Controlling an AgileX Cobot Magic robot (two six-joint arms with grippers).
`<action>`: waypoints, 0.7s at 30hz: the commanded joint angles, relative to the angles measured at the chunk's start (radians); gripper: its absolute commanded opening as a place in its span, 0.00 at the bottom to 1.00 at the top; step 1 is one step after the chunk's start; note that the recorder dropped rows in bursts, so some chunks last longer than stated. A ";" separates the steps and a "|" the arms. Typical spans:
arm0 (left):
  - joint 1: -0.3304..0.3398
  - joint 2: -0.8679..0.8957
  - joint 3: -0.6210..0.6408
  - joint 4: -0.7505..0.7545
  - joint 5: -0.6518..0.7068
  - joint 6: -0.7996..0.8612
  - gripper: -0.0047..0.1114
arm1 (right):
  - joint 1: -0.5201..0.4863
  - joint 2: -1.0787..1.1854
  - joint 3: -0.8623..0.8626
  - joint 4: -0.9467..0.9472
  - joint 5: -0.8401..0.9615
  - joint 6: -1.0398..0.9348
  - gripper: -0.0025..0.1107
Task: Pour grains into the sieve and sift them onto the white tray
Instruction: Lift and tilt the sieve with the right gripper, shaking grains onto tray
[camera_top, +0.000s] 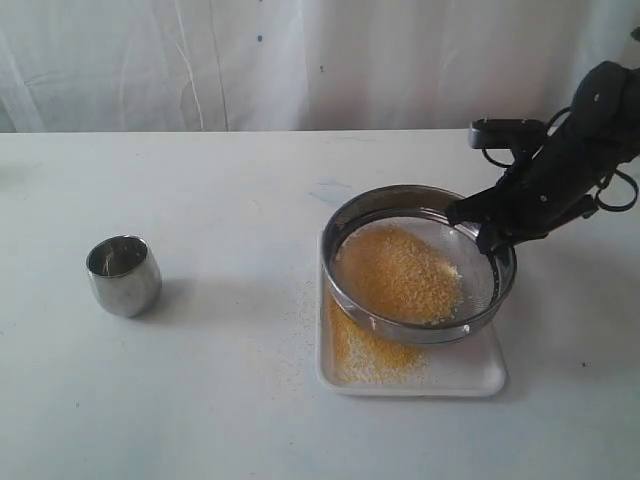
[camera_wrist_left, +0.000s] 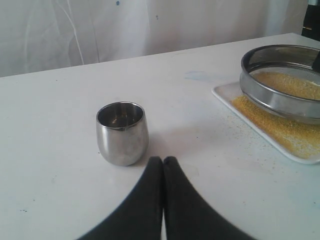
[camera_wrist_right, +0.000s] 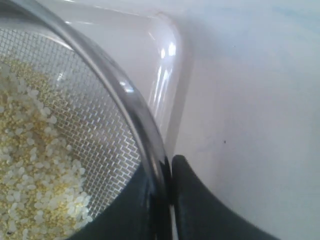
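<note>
Exterior view: your right pincer (camera_top: 490, 237) is clamped on the right-hand rim of the sieve (camera_top: 430, 331), with one finger (camera_wrist_right: 210, 205) outside the steel band and the other inside. You hold the sieve tilted over the white tray (camera_top: 470, 372); whether it touches the tray cannot be told. Most of the grains (camera_top: 398, 275) lie heaped on the mesh. A yellow layer covers the tray's left part, with specks on the table (camera_top: 220, 400) beside it. Your left pincer (camera_wrist_left: 163, 162) is pressed together, empty, near the steel cup (camera_wrist_left: 122, 132).
</note>
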 joint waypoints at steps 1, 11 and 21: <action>-0.003 -0.005 0.004 -0.002 -0.001 -0.005 0.04 | -0.020 -0.032 -0.008 0.031 0.025 0.011 0.02; -0.003 -0.005 0.004 -0.002 -0.001 -0.005 0.04 | -0.024 -0.059 0.000 0.086 0.035 -0.009 0.02; -0.003 -0.005 0.004 -0.002 -0.001 -0.005 0.04 | -0.048 -0.066 0.023 0.149 0.099 -0.092 0.02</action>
